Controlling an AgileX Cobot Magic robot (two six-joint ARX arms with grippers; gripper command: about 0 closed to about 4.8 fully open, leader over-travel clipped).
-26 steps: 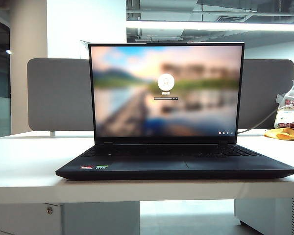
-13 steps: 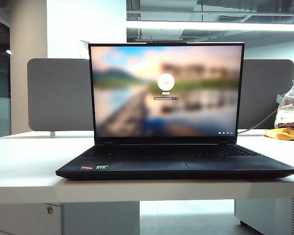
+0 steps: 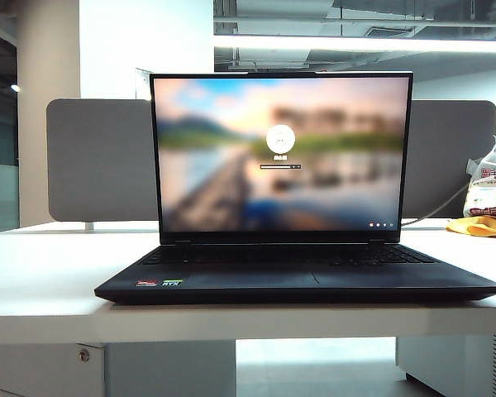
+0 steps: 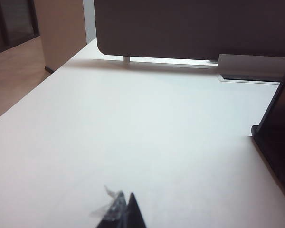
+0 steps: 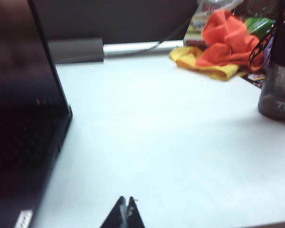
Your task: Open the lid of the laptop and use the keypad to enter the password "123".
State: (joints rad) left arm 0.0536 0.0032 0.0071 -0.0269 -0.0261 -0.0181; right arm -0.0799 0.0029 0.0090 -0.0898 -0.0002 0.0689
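Laptop [image 3: 298,277] lid [image 3: 281,153] upright; left fingers [image 4: 121,211], right fingers [image 5: 127,213] closed.

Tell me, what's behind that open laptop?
Behind the laptop stands a grey partition, showing either side of the raised lid. Its middle is hidden by the screen. A cable runs behind on the right.

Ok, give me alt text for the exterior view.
A black laptop sits open on a white table, its lid upright and showing a blurred landscape login screen. A grey partition stands behind; neither gripper is in view.
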